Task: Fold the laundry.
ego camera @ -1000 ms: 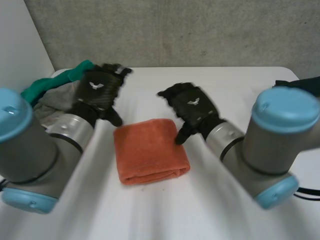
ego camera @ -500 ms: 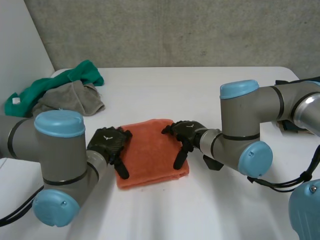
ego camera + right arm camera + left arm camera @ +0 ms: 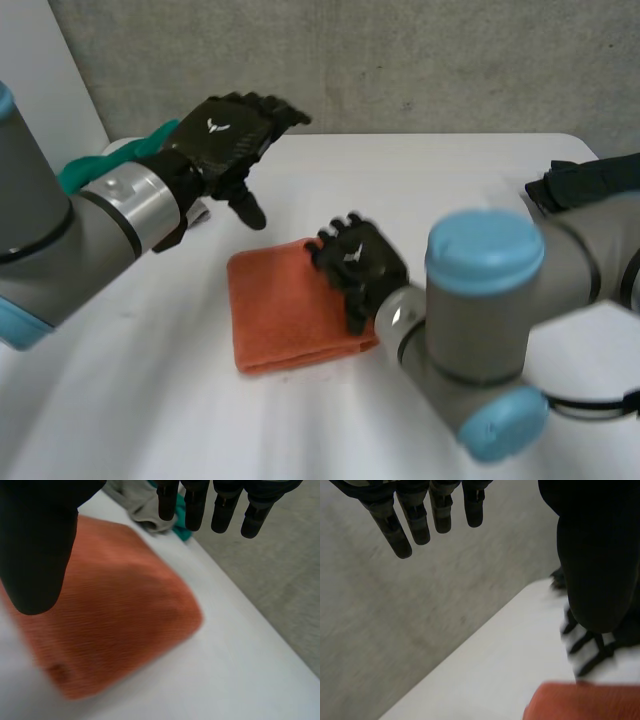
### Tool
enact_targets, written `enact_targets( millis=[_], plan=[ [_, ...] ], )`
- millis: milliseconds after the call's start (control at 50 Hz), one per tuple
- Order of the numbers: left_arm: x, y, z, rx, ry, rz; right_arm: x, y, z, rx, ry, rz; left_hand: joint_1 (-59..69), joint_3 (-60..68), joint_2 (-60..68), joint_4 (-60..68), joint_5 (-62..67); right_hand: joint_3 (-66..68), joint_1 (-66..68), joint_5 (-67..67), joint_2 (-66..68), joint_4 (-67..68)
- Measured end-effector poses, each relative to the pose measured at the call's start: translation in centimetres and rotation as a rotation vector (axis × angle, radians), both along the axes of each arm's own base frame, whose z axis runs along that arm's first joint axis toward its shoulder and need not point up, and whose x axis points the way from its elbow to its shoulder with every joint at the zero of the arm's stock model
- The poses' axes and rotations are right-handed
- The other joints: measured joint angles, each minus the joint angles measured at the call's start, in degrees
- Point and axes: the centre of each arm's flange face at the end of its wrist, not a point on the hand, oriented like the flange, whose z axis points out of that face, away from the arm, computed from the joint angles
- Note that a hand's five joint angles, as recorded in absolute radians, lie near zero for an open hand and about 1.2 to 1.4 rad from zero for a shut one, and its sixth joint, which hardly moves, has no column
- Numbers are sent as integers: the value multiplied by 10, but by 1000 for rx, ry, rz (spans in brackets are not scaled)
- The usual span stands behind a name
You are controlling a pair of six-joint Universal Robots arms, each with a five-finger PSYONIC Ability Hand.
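An orange towel (image 3: 285, 310) lies folded into a small rectangle in the middle of the white table (image 3: 450, 180). My left hand (image 3: 225, 135) is raised above the table behind the towel's left corner, open, fingers straight and holding nothing. In the left wrist view its fingers (image 3: 415, 520) hang in the air, with a corner of the orange towel (image 3: 585, 702) below the thumb. My right hand (image 3: 355, 262) hovers over the towel's right edge, open. In the right wrist view its straight fingers (image 3: 222, 507) stand above the orange towel (image 3: 110, 615) without gripping it.
A green cloth (image 3: 80, 170) lies at the table's back left, mostly behind my left arm. A grey cloth (image 3: 140, 502) and the green cloth (image 3: 180, 522) show beyond the right fingertips. A dark object (image 3: 585, 180) sits at the table's right edge.
My left hand has lifted off the towel's left edge and swung up and back toward the cloth pile. The right arm has swung nearer the camera, its hand still at the towel's right side.
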Motion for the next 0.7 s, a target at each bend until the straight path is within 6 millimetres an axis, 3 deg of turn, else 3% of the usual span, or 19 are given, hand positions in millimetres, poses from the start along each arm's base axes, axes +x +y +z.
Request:
enact_targets(
  millis=[100,180,280,420,560,660,680,700],
  plan=[
    [-6,9,8,37,38,-161,1,27,-28,12,7,57,0,0,0,0,0,0,0,0,0,0],
    [-9,17,7,76,49,-258,5,33,-47,13,7,79,0,0,0,0,0,0,0,0,0,0],
    [-12,25,2,112,49,-329,13,27,-66,-12,-8,87,0,0,0,0,0,0,0,0,0,0],
    [-12,28,-4,128,43,-339,23,16,-67,-77,-37,91,0,0,0,0,0,19,11,18,9,21],
    [-12,28,-6,132,41,-334,31,7,-66,-113,-47,94,0,0,0,0,0,181,174,162,175,179],
    [-12,27,-5,131,43,-331,36,2,-68,-117,-50,94,0,0,0,0,0,360,343,334,359,361],
    [-11,27,-5,132,44,-330,38,-2,-70,-119,-51,92,0,0,0,0,0,510,440,472,508,512],
    [-11,27,-5,131,44,-329,39,-3,-70,-120,-52,91,0,0,0,0,0,526,440,484,521,529]
  ],
)
